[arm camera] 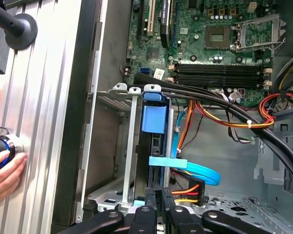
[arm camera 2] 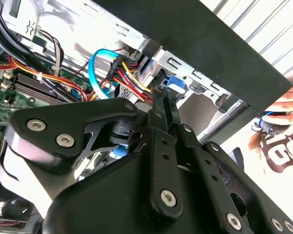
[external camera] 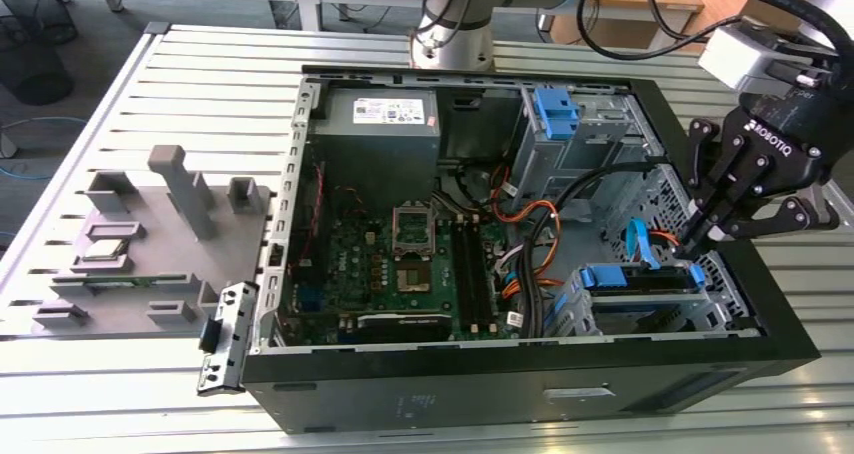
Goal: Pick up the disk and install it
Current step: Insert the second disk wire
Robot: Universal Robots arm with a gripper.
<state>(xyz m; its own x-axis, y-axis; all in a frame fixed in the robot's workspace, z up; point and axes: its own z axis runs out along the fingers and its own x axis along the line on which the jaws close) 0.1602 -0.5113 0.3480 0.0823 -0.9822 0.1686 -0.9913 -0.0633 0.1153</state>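
The black pincer (external camera: 703,236), clenched, presses its tips on the blue-bracketed silver disk (arm camera: 153,146) standing edgewise in its bay directly beneath.

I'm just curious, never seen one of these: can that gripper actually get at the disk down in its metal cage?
Probably yes. The gripper already hangs at the disk, its fingers shut. The case lies open on top; orange cables run alongside the disk, the blue one's end across it.

disk (arm camera: 155,146): mostly hidden in drive cage | hand (arm camera: 4,176): cut by edge
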